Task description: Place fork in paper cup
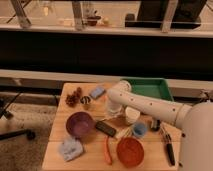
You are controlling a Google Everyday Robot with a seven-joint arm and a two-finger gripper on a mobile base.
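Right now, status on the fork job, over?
Gripper shut, low beside paper cup. Fork not made out; grip unconfirmed. Blue cup stands close by.

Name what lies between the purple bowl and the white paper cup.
Camera view: a flat black bar and the shut gripper, low beside the paper cup.

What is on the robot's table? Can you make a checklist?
Surface: wooden table, crowded.
Job's things: paper cup upright beside the arm; fork not made out.
Clutter: purple bowl, orange bowl, small blue cup, green tray, black bar, black-handled utensil, grey cloth.
Grippers: gripper low over the table, left of the paper cup, shut; whether it holds anything cannot be told.
Cables: nothing seen.
Surroundings: chair base on the floor, left.
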